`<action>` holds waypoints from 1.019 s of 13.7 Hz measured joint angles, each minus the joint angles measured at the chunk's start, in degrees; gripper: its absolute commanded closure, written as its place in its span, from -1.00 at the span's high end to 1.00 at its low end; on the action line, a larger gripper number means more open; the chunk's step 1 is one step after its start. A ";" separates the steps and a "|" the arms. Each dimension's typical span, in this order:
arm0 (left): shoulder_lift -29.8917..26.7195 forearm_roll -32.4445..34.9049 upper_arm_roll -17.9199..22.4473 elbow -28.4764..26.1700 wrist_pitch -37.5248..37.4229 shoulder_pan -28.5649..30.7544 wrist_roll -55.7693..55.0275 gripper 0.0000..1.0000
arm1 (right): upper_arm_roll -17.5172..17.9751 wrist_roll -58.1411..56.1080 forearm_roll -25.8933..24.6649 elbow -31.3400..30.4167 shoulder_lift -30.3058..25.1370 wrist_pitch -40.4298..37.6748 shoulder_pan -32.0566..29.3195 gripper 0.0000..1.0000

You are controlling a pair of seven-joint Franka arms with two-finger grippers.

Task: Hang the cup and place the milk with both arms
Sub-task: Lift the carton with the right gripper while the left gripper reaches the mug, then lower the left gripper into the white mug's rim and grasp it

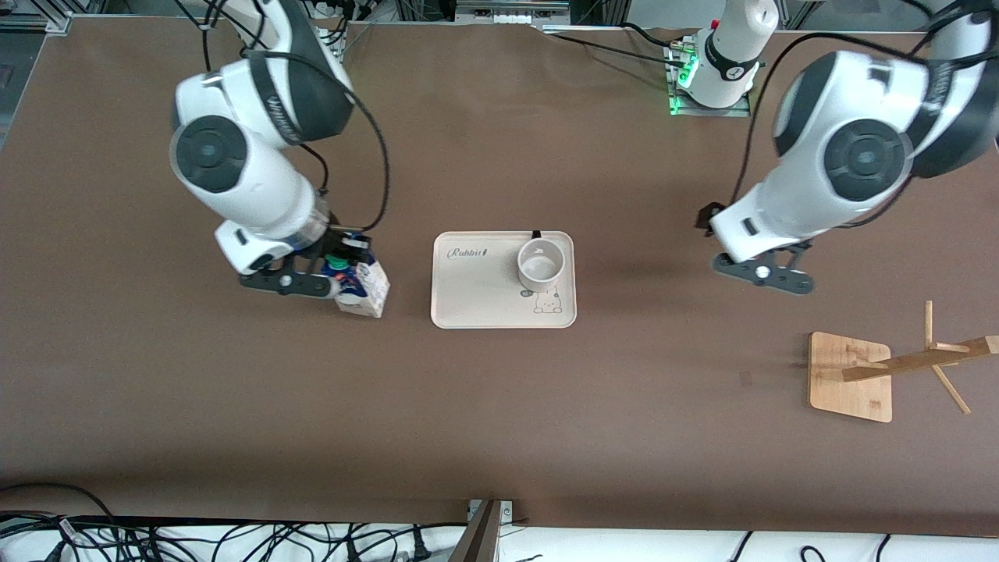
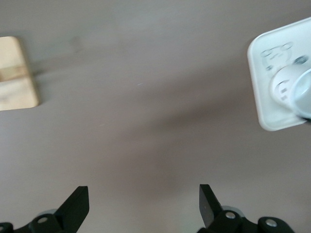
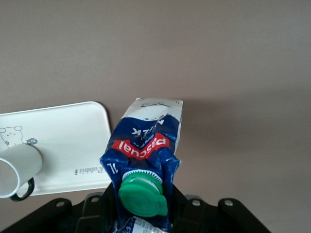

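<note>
The milk (image 1: 365, 287) is a blue-topped carton with a green cap, beside the tray toward the right arm's end of the table. My right gripper (image 1: 340, 267) is shut on its top, and it leans in the grip. In the right wrist view the carton (image 3: 146, 141) fills my right gripper (image 3: 143, 209). The white cup (image 1: 540, 263) stands upright on the cream tray (image 1: 476, 285), its black handle pointing toward the robots' bases. My left gripper (image 1: 761, 275) is open and empty over bare table between the tray and the rack; its fingers (image 2: 77, 204) are wide apart.
A wooden cup rack (image 1: 851, 376) with slanted pegs stands toward the left arm's end, nearer the front camera; its base shows in the left wrist view (image 2: 14, 73). The tray (image 2: 272, 116) and cup (image 2: 291, 87) show there too. Cables lie along the front edge.
</note>
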 measured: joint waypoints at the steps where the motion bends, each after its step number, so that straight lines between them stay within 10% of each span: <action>1: 1.47 -1.09 -0.19 -0.01 2.09 -2.64 -4.04 1.00 | -1.34 -0.92 0.06 0.00 -1.01 -0.77 -0.11 -0.28; 6: 7.45 -2.35 -0.53 0.35 10.88 -16.22 -24.24 1.00 | -5.01 -2.24 0.01 -0.03 -2.94 -5.66 -0.11 -0.28; 14: 10.04 -2.27 -0.12 0.51 14.90 -20.44 -18.10 1.00 | -13.90 -16.83 0.01 -0.41 -5.16 -16.64 -0.30 -0.29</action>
